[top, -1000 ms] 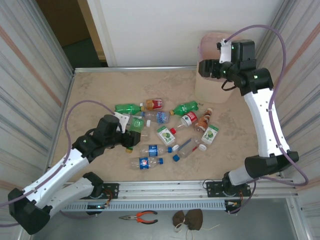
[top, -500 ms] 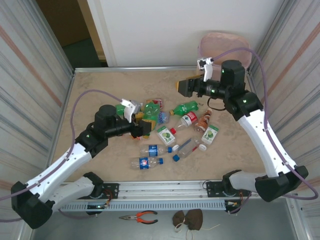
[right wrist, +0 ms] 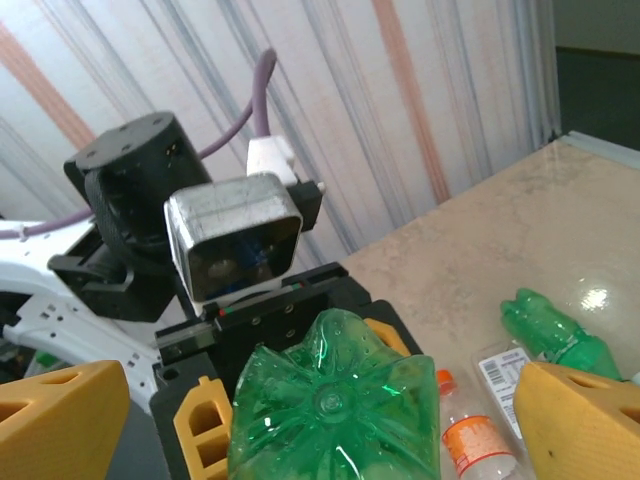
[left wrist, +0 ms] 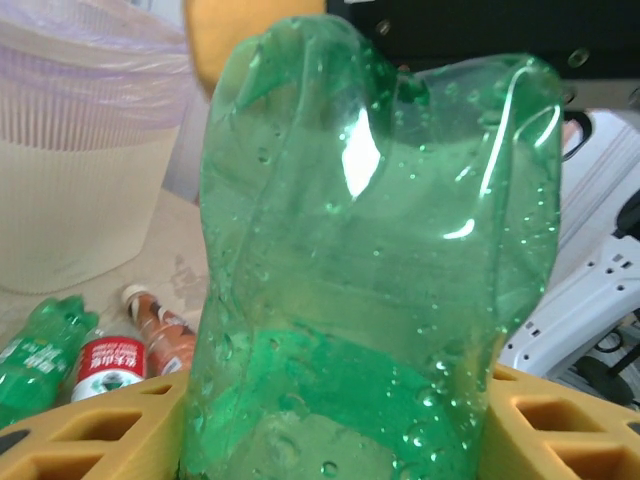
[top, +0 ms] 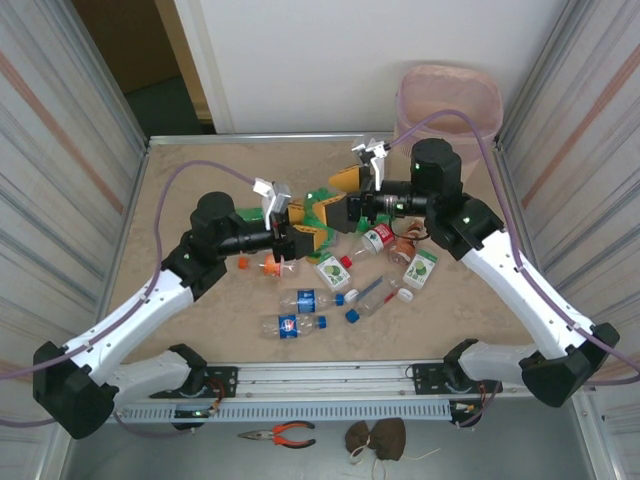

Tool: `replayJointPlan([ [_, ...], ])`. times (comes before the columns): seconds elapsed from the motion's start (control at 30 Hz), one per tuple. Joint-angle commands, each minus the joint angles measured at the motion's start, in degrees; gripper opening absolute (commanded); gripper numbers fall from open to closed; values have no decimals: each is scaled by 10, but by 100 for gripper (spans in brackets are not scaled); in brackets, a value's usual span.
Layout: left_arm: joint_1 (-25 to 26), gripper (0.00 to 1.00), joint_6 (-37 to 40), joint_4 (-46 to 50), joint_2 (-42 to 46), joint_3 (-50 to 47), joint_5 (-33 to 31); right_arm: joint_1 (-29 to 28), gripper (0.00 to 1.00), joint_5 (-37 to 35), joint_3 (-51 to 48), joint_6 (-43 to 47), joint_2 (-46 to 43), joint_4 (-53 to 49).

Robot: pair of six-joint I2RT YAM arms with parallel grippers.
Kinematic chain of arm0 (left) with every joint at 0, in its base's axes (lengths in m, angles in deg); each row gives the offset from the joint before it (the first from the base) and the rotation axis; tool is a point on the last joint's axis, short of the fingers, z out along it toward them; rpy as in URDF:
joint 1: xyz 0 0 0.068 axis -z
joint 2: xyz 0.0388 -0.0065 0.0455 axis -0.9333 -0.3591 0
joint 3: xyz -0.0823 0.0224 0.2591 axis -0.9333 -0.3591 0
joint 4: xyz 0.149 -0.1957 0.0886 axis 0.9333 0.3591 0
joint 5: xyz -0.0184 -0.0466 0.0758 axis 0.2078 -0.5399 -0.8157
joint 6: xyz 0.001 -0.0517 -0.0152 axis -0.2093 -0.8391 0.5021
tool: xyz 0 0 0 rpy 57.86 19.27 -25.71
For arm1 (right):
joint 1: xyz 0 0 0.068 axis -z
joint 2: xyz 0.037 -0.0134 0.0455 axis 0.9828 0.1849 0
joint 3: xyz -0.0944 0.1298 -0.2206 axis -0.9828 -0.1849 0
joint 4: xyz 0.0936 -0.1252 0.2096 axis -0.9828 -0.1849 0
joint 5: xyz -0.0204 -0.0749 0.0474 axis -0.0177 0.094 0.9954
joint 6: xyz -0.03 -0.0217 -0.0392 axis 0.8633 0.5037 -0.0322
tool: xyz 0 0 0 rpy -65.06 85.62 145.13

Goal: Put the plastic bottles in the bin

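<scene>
left gripper (top: 305, 228) clenched green bottle (left wrist: 370, 250), base offered rightward | right gripper (top: 338, 198) released, spread either side of base; judged handover, bin (top: 450, 85) nearer right arm

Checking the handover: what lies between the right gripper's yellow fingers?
In the right wrist view, the crumpled green plastic bottle, clamped by the left gripper, sits base-first between the open fingers of the right gripper, touching neither.

Arms converge; left hand (top: 303, 238) grips green bottle (left wrist: 370, 280), right hand (top: 337, 197) spread wide, facing it.
</scene>
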Motion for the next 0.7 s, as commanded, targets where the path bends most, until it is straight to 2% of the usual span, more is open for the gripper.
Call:
replayJointPlan([
  [0.0,-2,53,-12,-40,-6,26,37,-8,96,24,0,31,9,1],
  [0.17,-1,54,-18,-52,-13,32,37,-19,89,38,6,30,28,-8],
  [0.33,0,54,-18,-53,-15,36,38,-24,75,28,16,27,36,-14],
  [0.53,0,55,-15,-50,-14,34,34,-23,63,13,15,19,35,-7],
  [0.67,1,63,-13,-43,-7,31,19,-24,58,-1,19,16,33,-9],
])
